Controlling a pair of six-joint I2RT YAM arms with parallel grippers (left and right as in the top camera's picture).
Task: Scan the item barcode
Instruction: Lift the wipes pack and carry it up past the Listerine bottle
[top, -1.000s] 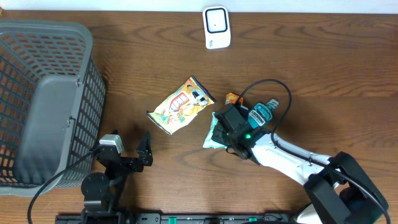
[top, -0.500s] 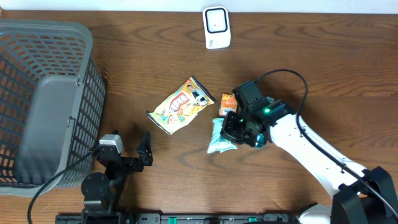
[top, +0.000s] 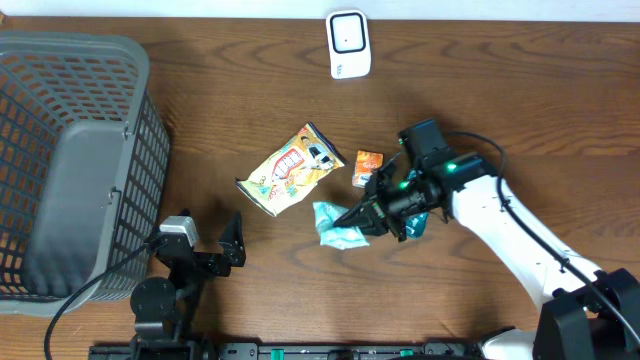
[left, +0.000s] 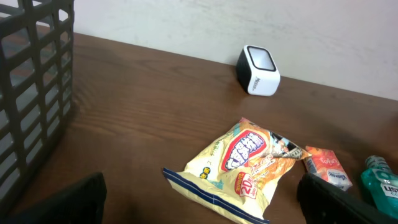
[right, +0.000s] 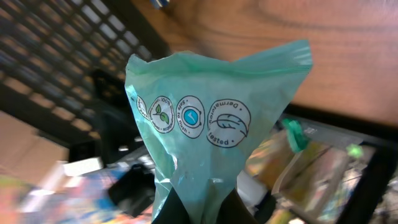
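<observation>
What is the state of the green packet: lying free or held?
Held. The right fingers are shut on the green packet; the right wrist view shows it pinched between them.

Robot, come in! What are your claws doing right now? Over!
Right claw shut on green packet. Left claw open, empty. Scanner at far edge; snack bag and orange packet near the path. Over.

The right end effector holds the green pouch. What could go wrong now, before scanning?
1. The right end effector pinches the soft green pouch by one narrow end; it may slip.
2. The wrist view shows only round icons, no barcode, so the wrong face may meet the scanner.
3. The pouch could brush the orange packet on the way.
</observation>
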